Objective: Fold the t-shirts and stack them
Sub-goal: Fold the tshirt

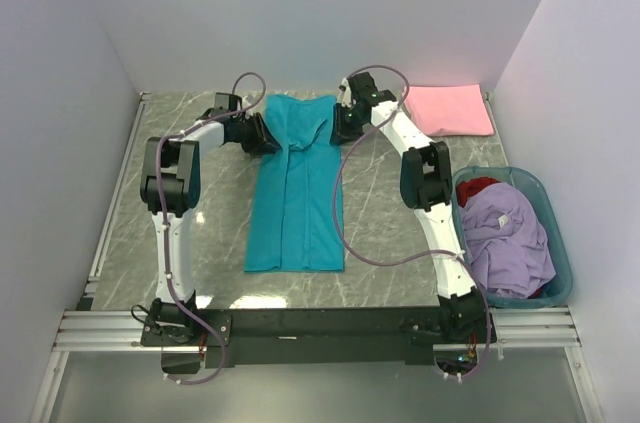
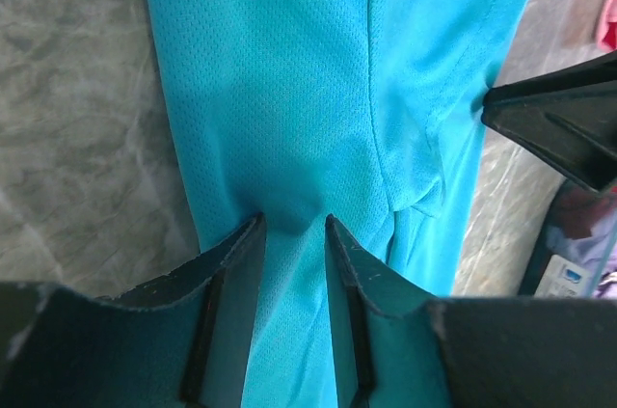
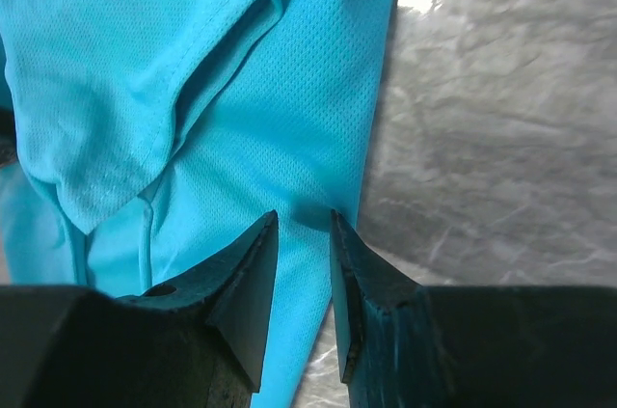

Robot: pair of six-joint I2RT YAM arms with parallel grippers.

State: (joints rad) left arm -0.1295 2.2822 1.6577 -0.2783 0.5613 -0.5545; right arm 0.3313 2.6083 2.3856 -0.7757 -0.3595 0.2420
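A teal t-shirt [image 1: 295, 203] lies on the marble table as a long strip folded lengthwise, running from the far side toward the arms. My left gripper [image 1: 268, 135] is at the shirt's far left edge and my right gripper [image 1: 335, 128] at its far right edge. In the left wrist view the left gripper [image 2: 294, 220] stands partly open, with teal cloth [image 2: 289, 90] between its fingers. In the right wrist view the right gripper [image 3: 304, 215] is also partly open over the shirt's edge [image 3: 328, 138]. A folded pink t-shirt [image 1: 450, 110] lies at the far right.
A teal plastic basket [image 1: 563, 278] at the right edge of the table holds a crumpled lavender t-shirt [image 1: 505, 238] and a red one [image 1: 477, 187]. White walls close in the table on the left, back and right.
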